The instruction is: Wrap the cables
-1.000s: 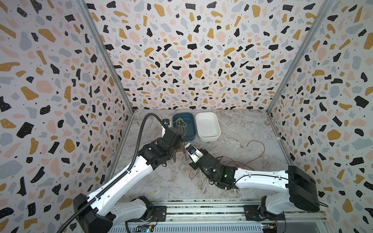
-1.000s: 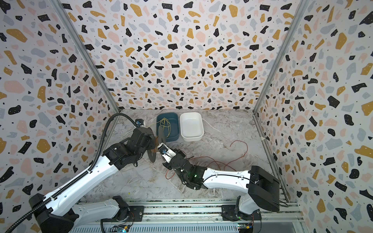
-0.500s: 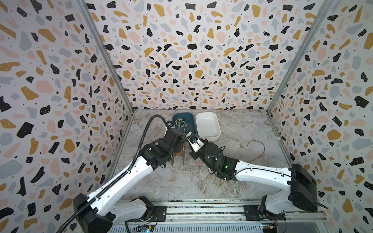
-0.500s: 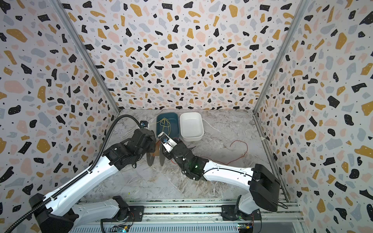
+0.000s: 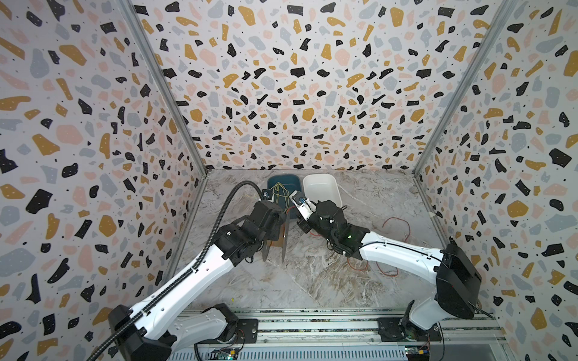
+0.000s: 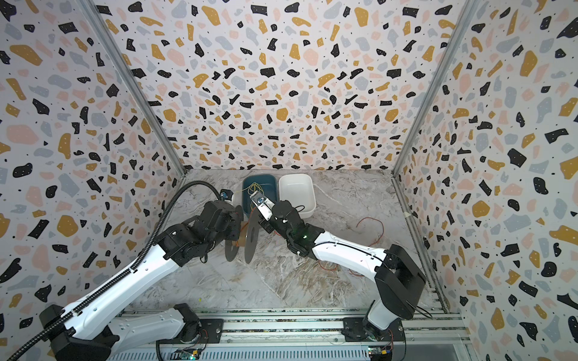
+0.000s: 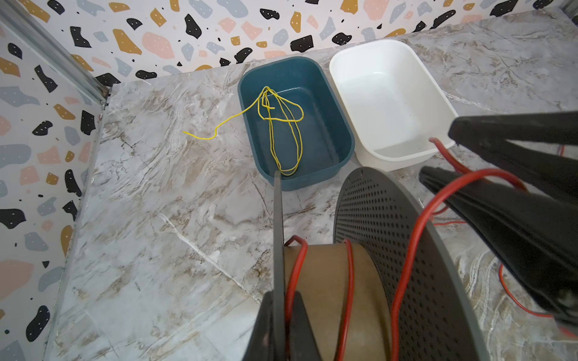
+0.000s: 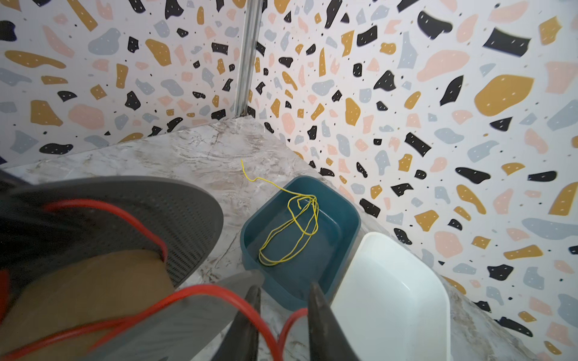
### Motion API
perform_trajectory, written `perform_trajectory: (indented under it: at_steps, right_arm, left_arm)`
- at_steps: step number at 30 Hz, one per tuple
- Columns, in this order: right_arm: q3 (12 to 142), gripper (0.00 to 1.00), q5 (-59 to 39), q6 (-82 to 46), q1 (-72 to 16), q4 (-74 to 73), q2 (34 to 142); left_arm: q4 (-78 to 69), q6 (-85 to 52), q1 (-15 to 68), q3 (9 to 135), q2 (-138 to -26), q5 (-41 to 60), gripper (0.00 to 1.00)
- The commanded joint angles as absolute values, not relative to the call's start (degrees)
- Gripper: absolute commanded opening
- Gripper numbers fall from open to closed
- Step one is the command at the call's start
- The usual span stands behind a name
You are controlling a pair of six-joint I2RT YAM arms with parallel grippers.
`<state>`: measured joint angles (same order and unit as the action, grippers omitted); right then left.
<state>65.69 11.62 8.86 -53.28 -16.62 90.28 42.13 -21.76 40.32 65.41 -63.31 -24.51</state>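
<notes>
My left gripper (image 7: 278,309) is shut on the thin grey flange (image 7: 277,225) of a spool (image 5: 283,237) with a brown core (image 7: 325,281), held well above the table. The red cables (image 7: 406,250) wind round the core and run over the perforated flange (image 7: 384,225). From there they pass between the fingers of my right gripper (image 8: 284,290), which stands open just right of the spool. A red strand (image 8: 292,315) lies loose in the gap between them. The rest trails across the table to the right (image 5: 397,225).
A blue bin (image 7: 312,181) holding a yellow-green wire (image 7: 281,125) stands just behind the spool. A white bin (image 7: 391,93) sits beside it on the right. The patterned walls close in on three sides.
My right gripper has moved toward the bins, up past the spool's far side with the red cable, and its jaws have parted. The left gripper and spool have hardly shifted.
</notes>
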Motion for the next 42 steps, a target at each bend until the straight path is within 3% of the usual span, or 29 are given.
perform_trajectory:
  at_steps: [1, 16, 19, 22, 33, 42]
  right_arm:
    - [68.8, 0.29, 5.9, 7.2, -50.3, -14.5, 89.3]
    - [71.9, 0.37, -9.1, 2.6, -42.6, -8.6, 96.9]
    - [71.1, 0.43, -11.3, 2.2, -41.9, -8.2, 97.4]
    - [69.6, 0.57, -12.6, 2.3, -41.4, -7.4, 96.9]
    - [54.3, 0.84, -15.6, 1.8, -39.9, -9.5, 81.0]
    - [41.1, 0.86, -13.1, -2.3, -39.9, -12.8, 67.9]
  left_arm:
    - [40.9, -19.4, 40.7, 67.0, -60.9, -23.8, 0.00]
    - [42.9, -16.8, 40.7, 70.9, -58.1, -15.9, 0.00]
    - [43.4, -16.8, 40.7, 71.6, -58.1, -15.7, 0.00]
    - [43.9, -16.8, 40.5, 72.7, -58.5, -16.1, 0.00]
    - [42.6, -16.8, 37.5, 76.3, -60.3, -9.7, 0.00]
    - [40.3, -16.0, 35.2, 77.3, -61.5, -3.6, 0.00]
